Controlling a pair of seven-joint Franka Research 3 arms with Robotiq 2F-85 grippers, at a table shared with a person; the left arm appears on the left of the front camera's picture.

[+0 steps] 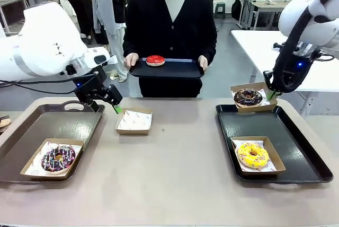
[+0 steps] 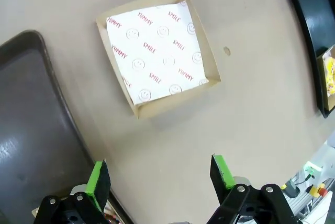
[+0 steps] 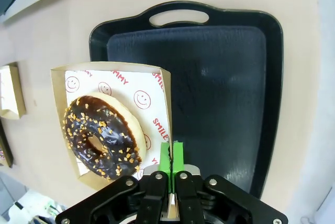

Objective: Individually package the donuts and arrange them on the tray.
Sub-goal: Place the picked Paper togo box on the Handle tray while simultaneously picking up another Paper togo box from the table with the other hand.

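Note:
My right gripper [image 1: 271,95] [image 3: 171,162] is shut on the rim of a paper box [image 3: 119,84] that holds the chocolate donut [image 1: 248,97] [image 3: 102,136], lifted over the far edge of the black tray [image 1: 296,147] [image 3: 220,77]. On that tray a yellow donut [image 1: 252,155] lies in its own box. My left gripper [image 1: 114,106] [image 2: 159,174] hangs open just left of an empty paper box [image 1: 134,121] [image 2: 157,51] lined with printed paper. The purple sprinkled donut [image 1: 58,158] sits boxed on the brown tray [image 1: 58,123] [image 2: 31,130]. A red donut [image 1: 155,60] lies on a black tray [image 1: 175,70] held by the person.
The person stands at the table's far edge, both hands on their tray. Bare table spreads between the brown tray and the black tray. A corner of the black tray [image 2: 314,14] with the yellow donut's box shows in the left wrist view.

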